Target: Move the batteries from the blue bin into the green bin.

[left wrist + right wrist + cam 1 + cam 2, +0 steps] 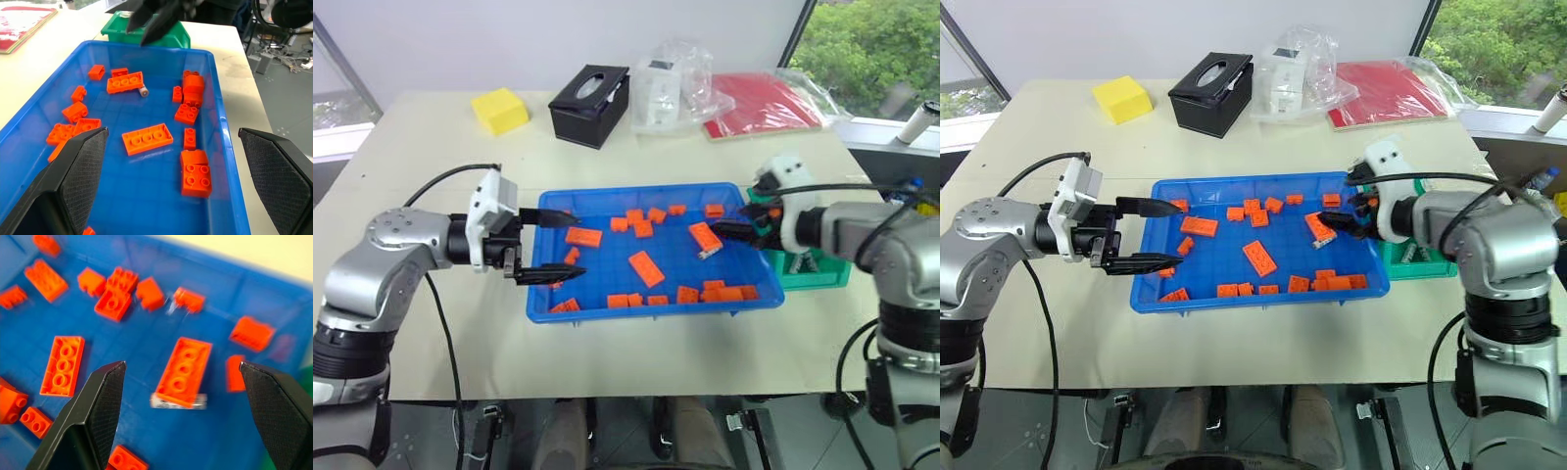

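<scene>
Nearest, the blue bin (540,294) sits on the beige table (421,137), scattered with orange toy bricks (646,267). Left gripper (560,247) hangs level over the bin's left end, fingers spread wide, empty; looks parked out of the way while the other arm works. One battery (178,401) lies in the bin's right part, touching the end of a long orange brick (185,369); the brick lies partly over it. Right gripper (178,377) is moving fast, well above the bin's right edge, still to the right of that battery, fingers open, nothing held, likely lining up to pinch. Green bin (818,274) sits just beside the blue bin's right end, behind the right wrist, with grey pieces inside, probably batteries. Farther back: yellow sponge (500,111), black tissue box (590,104), clear plastic bags (671,83), red folder (759,103).
</scene>
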